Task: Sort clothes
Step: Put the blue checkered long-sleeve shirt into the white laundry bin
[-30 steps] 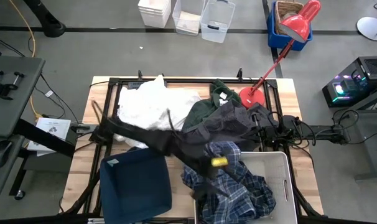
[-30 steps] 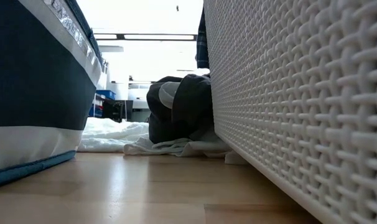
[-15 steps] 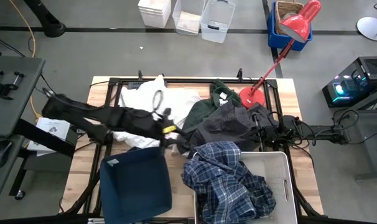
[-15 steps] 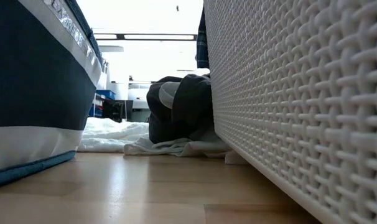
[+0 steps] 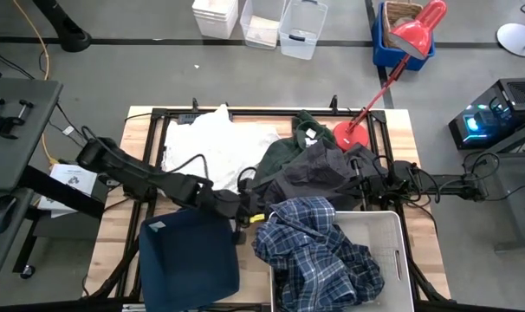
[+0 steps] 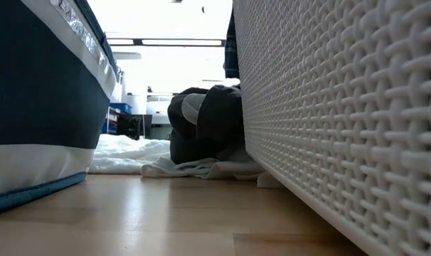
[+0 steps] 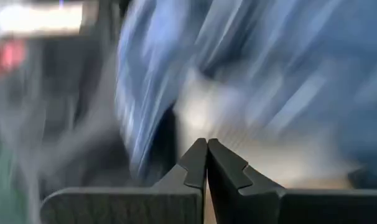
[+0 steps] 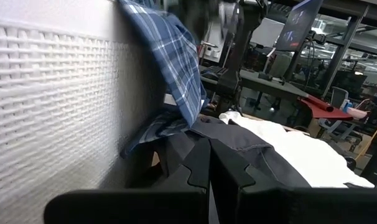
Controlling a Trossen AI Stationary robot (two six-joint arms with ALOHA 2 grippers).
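Observation:
The blue-and-white plaid shirt (image 5: 319, 251) lies heaped in the white plastic bin (image 5: 388, 230), spilling over the bin's left rim. White cloth pieces (image 5: 212, 147), a dark green hoodie (image 5: 284, 149) and a dark grey jacket (image 5: 319, 172) lie piled on the far half of the table. My left gripper (image 5: 249, 217) (image 7: 206, 148) is shut with nothing in it, between the navy fabric bin (image 5: 189, 256) and the shirt. My right gripper (image 5: 356, 180) (image 8: 209, 146) is shut at the jacket's right side, beside the white bin's wall (image 8: 45, 93). My right gripper lies level just over the dark grey jacket (image 8: 238, 140). I cannot tell whether its shut fingers touch the cloth. Nothing shows between them.
A red desk lamp (image 5: 353, 130) stands at the far right of the table. In the low view the navy bin (image 6: 38, 107) and the white bin (image 6: 343, 107) flank a strip of bare wood. Storage boxes (image 5: 262, 22) stand on the floor beyond the table.
My left arm has drawn back from over the white bin toward the table's left, and its gripper now sits between the two bins. The plaid shirt, which lay under the arm, stays heaped in the white bin.

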